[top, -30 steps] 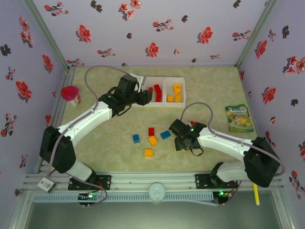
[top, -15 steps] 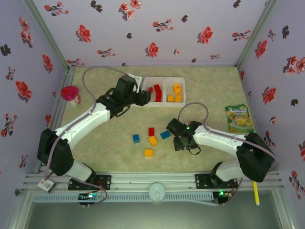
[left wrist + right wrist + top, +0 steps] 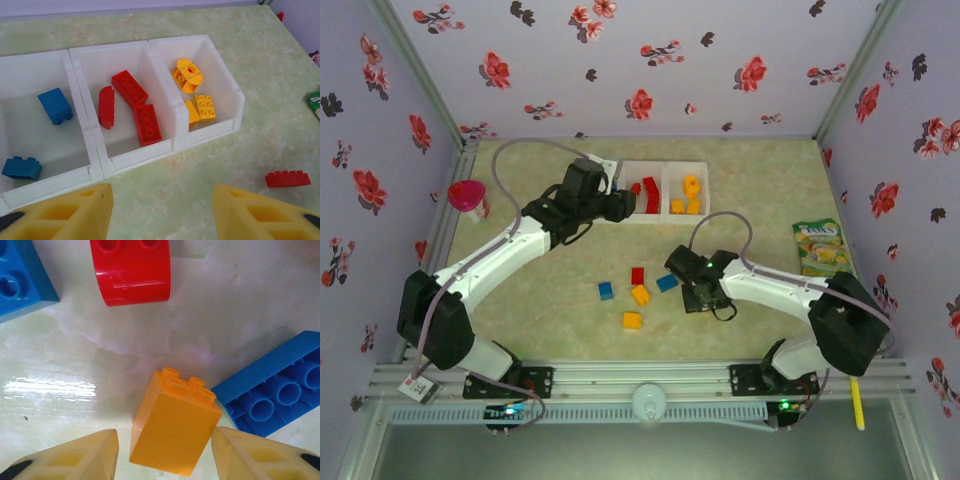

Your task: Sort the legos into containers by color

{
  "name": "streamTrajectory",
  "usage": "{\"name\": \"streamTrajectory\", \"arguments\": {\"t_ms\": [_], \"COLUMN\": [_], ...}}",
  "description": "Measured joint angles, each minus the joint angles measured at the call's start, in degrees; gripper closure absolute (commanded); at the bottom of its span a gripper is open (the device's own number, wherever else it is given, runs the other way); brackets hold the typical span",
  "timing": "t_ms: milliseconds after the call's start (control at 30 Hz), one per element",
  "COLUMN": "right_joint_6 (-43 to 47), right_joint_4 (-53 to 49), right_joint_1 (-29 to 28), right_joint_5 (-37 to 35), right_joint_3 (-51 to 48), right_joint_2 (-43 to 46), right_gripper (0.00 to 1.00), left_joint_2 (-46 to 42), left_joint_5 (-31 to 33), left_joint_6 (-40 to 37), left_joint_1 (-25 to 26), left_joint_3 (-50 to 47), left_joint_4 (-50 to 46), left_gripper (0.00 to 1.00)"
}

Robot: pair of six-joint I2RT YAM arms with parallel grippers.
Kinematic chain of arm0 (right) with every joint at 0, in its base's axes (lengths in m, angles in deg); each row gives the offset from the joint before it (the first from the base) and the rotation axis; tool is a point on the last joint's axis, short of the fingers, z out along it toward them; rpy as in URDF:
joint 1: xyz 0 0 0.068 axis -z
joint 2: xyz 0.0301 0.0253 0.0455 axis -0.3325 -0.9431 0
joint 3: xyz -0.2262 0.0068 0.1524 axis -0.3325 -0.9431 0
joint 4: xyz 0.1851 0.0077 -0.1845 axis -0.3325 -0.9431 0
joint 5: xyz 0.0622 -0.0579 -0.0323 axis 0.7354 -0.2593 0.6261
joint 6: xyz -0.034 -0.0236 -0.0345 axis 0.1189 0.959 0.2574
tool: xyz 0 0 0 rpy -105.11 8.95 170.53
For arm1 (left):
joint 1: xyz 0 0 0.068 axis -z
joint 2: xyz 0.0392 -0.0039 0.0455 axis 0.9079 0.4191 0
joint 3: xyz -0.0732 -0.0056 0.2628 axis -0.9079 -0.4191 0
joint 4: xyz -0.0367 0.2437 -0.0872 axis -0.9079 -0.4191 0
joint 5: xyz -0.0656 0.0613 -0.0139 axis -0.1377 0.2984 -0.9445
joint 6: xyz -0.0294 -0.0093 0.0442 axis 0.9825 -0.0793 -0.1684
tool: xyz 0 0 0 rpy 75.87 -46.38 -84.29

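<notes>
My right gripper (image 3: pixel 165 436) is low over the table, open, its fingers astride an orange-yellow lego (image 3: pixel 175 432). The right finger touches the lego's corner and the left finger stands a little off it. Around it lie a red lego (image 3: pixel 132 272) and two blue legos (image 3: pixel 272 392) (image 3: pixel 17 277). From above, my right gripper (image 3: pixel 690 285) is beside the loose legos, with another yellow lego (image 3: pixel 633 320) nearer me. My left gripper (image 3: pixel 161 200) hangs open with nothing between its fingers, in front of the white containers (image 3: pixel 145 150), which hold blue, red and yellow legos in separate bins.
A pink cup (image 3: pixel 467 195) stands at the left edge. A green snack packet (image 3: pixel 822 247) lies at the right. One red lego (image 3: pixel 287 178) lies on the table right of the containers. Flowered walls close in three sides.
My right gripper has slid left toward the loose legos and its jaws have narrowed around the yellow one. The left arm has shifted only slightly.
</notes>
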Motion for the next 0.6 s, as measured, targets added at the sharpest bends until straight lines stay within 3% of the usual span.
{"name": "streamTrajectory", "arguments": {"t_ms": [433, 600], "right_joint_6": [-0.9, 0.0], "right_joint_4": [2.9, 4.2], "right_joint_1": [0.1, 0.4], "right_joint_5": [-1.0, -1.3], "right_joint_3": [1.4, 4.6], "right_joint_2": [-5.4, -8.1], "right_gripper": [0.47, 0.59], "left_joint_2": [-1.4, -1.5], "left_joint_5": [0.9, 1.0], "left_joint_6": [0.0, 0.0], "left_joint_1": [0.0, 0.0], "left_joint_3": [-1.3, -1.5], "left_joint_4": [-0.2, -0.5], "left_gripper": [0.45, 0.45]}}
